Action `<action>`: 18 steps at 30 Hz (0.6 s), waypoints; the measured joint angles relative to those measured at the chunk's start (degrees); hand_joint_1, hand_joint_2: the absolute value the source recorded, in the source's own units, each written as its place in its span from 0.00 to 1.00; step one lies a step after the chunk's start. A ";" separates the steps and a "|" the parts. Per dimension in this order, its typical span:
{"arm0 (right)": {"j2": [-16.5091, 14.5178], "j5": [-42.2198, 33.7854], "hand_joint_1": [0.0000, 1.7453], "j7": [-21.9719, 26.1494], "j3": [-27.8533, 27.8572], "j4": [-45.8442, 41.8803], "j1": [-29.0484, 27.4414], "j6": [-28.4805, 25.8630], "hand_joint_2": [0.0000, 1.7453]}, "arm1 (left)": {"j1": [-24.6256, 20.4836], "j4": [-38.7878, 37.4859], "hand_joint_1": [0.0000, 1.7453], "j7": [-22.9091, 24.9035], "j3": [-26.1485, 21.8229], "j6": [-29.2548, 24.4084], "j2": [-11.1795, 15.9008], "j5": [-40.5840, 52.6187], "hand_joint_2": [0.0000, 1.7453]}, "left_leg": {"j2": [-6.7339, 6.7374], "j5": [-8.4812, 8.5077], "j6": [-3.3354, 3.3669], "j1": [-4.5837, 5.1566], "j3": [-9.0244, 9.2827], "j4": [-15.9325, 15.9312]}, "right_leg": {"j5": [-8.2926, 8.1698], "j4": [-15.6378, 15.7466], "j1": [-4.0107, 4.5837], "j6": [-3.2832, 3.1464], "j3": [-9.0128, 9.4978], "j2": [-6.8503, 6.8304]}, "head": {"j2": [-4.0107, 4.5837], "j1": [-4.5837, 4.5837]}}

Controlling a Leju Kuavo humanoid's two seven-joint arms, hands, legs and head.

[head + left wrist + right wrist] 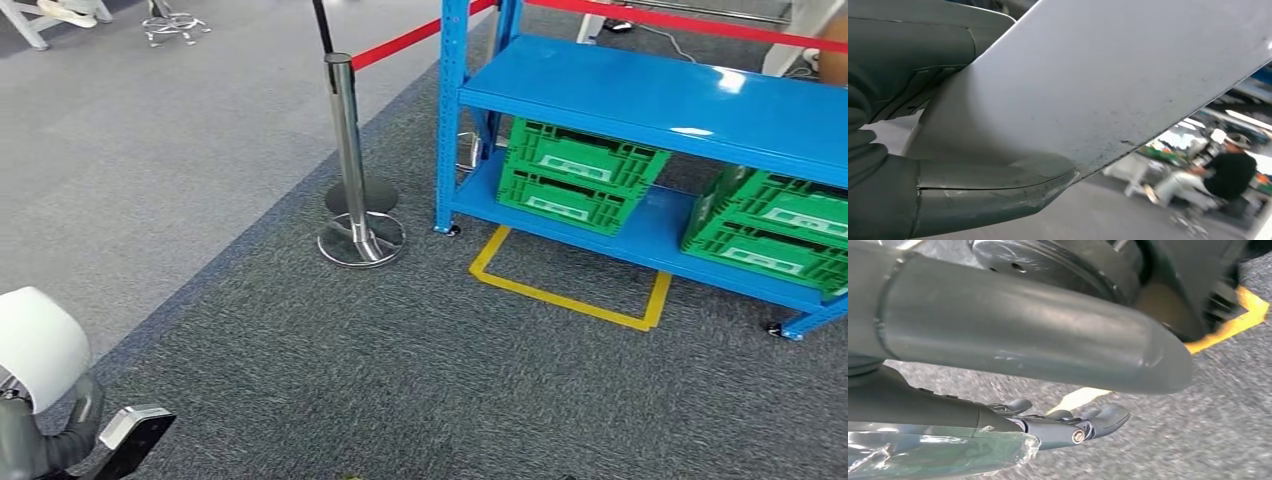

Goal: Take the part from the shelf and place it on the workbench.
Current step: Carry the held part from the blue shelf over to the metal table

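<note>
The part (36, 343) is a white, rounded piece at the lower left of the head view, and my left hand (45, 440) grips it from below. In the left wrist view the part (1108, 80) is a broad pale surface, with my left hand's (893, 165) thick grey thumb pressed along its edge. My right hand (1048, 390) hangs over the carpet with its dark fingers (1098, 422) stretched out and nothing in them. The blue shelf (650, 95) stands ahead at the upper right.
Four green crates (580, 172) (775, 228) sit on the shelf's lower level. A yellow tape outline (570, 295) marks the carpet before it. A chrome stanchion (352, 170) with a red belt stands left of the shelf. A seated person (1220, 175) is in the background.
</note>
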State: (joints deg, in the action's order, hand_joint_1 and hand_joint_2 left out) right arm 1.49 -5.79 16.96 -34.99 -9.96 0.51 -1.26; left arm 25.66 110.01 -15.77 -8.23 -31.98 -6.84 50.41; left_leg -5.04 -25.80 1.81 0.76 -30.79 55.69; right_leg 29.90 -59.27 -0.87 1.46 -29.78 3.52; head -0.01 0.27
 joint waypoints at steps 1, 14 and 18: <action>0.00 0.00 0.00 0.00 0.00 0.02 0.06 0.01 0.00 | 0.07 0.38 1.00 -0.10 -0.42 -0.35 -0.18 0.83 1.00 | -0.62 0.09 -0.28 0.00 -0.42 0.29 | -0.34 2.00 -0.06 -0.11 0.90 0.93 | 0.00 -0.03; -0.19 -0.20 0.00 -0.02 0.04 0.06 0.07 0.02 0.00 | 1.71 3.85 1.00 -0.39 -5.29 -3.33 -2.76 4.34 1.00 | 6.94 -2.67 -3.56 -1.26 -3.83 8.04 | -0.47 3.25 -0.17 -0.90 1.18 -8.40 | 0.01 -1.11; -0.20 -0.21 0.00 -0.02 0.12 0.06 0.22 -0.02 0.00 | 1.92 5.60 1.00 -1.28 -8.18 -3.79 -4.34 2.34 1.00 | 8.90 -1.12 -1.81 -0.55 -0.17 0.97 | -0.09 3.34 0.23 0.28 2.07 -10.65 | 0.00 -0.75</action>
State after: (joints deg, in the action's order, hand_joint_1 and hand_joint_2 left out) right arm 1.29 -6.00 16.94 -34.87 -9.90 0.74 -1.28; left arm 27.58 115.61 -17.05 -16.40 -35.77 -11.18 52.75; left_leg 3.86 -26.92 0.00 0.22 -30.97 56.66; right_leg 29.81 -55.93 -0.64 1.74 -27.71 -7.13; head -0.01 -0.48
